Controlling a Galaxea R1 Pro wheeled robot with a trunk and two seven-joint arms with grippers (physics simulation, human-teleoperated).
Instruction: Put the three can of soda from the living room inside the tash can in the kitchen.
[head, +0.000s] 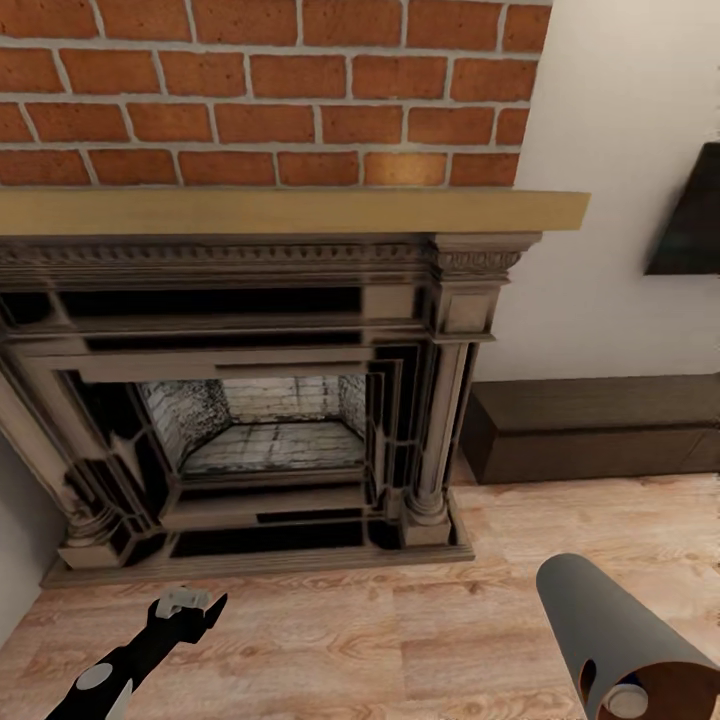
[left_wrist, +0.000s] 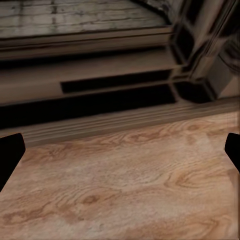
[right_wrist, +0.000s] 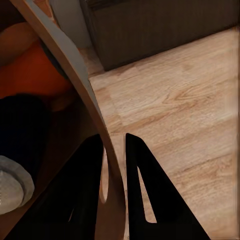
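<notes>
- Trash can (head: 610, 625) nearest the head camera, low at right, tilted over the floor, grey outside, coppery inside; rim wall pinched by right gripper (right_wrist: 114, 150), one finger inside, one outside.
- Fireplace (head: 270, 440), biggest thing in view: red brick above, tan mantel, dark carved surround, grey firebox; stands straight ahead.
- Wood plank floor (head: 400, 620) runs from the hearth toward the robot.
- Low dark bench (head: 600, 425) against the white wall, right of the fireplace, touching the floor.
- Dark wall panel (head: 695, 215) above the bench, cut by frame edge.
- Left gripper (head: 195, 605) hangs over the floor before the hearth, fingers spread wide, holding nothing.
- Soda cans inside the trash can: orange one (right_wrist: 30, 75), dark blue one (right_wrist: 20, 135) with silver top; third can can't be made out.
</notes>
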